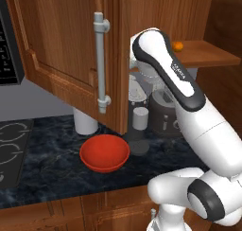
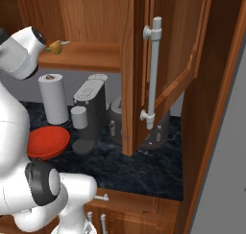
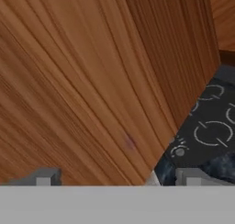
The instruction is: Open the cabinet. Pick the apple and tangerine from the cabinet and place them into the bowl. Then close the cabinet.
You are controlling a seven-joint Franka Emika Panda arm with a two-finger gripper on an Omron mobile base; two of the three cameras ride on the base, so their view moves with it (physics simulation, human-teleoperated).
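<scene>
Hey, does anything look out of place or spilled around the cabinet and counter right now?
Nothing is spilled or damaged. Both cabinet doors stand open, the tangerine and apple sit on the shelf, and the red bowl sits upright and empty on the counter.

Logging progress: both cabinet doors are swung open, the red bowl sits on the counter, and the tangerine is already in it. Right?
Not quite: the bowl holds nothing, and the tangerine lies on the cabinet shelf, as the left base view shows. The rest stands.
</scene>
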